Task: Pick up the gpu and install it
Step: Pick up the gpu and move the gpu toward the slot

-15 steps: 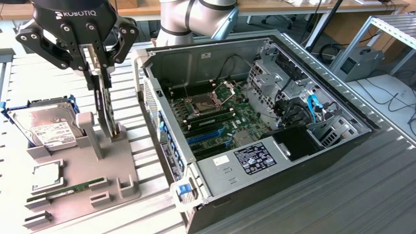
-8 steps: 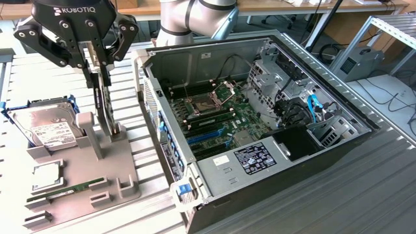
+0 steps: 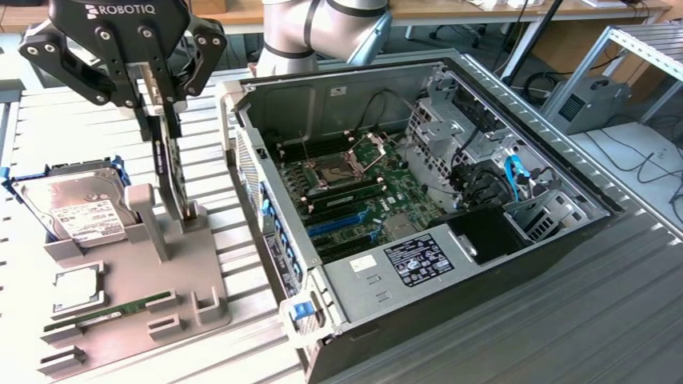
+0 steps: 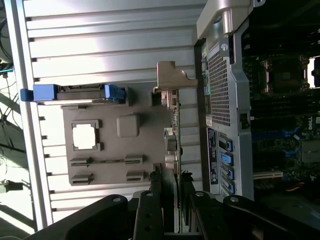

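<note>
Hand [image 3: 158, 110] gripping upright gpu [image 3: 175, 176], grey holder [image 3: 187, 268], open computer case [image 3: 565, 256]

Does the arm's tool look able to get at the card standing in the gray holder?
Probably yes: the tool sits right at the top edge of the gpu, with nothing between them.

The gpu [image 3: 173, 170], a thin dark card with a silver end bracket [image 4: 169, 76], is stood upright on edge, its lower edge seemingly seated in the grey holder [image 3: 160, 272], beside the open computer case [image 3: 427, 320].
</note>
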Motion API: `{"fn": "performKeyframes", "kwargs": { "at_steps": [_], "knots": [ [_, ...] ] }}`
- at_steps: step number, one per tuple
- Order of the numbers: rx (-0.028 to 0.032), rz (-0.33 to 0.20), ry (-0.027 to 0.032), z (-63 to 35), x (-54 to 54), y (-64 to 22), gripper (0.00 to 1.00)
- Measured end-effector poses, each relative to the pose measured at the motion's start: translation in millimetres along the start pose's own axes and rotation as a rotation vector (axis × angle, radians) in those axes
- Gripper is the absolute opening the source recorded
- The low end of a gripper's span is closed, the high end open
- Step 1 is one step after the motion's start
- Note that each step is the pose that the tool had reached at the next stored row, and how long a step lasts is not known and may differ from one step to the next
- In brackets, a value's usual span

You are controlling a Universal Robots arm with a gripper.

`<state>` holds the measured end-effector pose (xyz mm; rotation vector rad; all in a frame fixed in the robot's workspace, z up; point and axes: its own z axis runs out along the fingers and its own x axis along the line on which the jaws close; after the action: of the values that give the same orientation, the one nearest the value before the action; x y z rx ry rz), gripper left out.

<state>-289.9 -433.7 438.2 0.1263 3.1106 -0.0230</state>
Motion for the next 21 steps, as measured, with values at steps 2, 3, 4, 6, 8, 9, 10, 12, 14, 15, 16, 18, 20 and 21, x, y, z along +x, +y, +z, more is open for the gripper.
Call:
{"fn": "performKeyframes", "kwargs": {
  "at_steps": [2, 3, 4, 6, 8, 9, 10, 12, 14, 15, 16, 18, 20, 21],
  "knots": [
    [0.0, 0.0, 0.0, -0.8, 0.0, 0.0, 0.27],
    [0.0, 0.0, 0.0, -0.8, 0.0, 0.0, 0.27],
    [-0.0001, 0.0, -0.0001, -0.8, 0.0, 0.0, 0.27],
    [0.0, 0.0, 0.0001, -0.9, -0.6, 0.0, 0.27],
    [0.0, 0.0, 0.0001, -0.9, -0.9, 0.1, 0.27],
    [0.0001, 0.0, 0.0002, -0.9, -1.8, 0.2, 0.27],
    [0.0, 0.0, 0.0001, -0.9, -2.0, 0.2, 0.27],
    [0.0, 0.0, 0.0001, -0.8, -2.5, 0.2, 0.27],
    [0.0, 0.0, 0.0001, -0.8, -3.0, 0.2, 0.27],
    [0.0, 0.0, 0.0, -0.8, -3.2, 0.2, 0.27],
    [0.0, 0.0, 0.0, -0.8, -3.4, 0.3, 0.27],
    [0.0, 0.0, 0.0, -0.8, -3.9, 0.3, 0.27],
    [0.0, 0.0, 0.0, -0.8, -4.7, 0.4, 0.27],
    [0.0, 0.0, 0.0001, -0.7, -4.9, 0.4, 0.27]
  ]
}}
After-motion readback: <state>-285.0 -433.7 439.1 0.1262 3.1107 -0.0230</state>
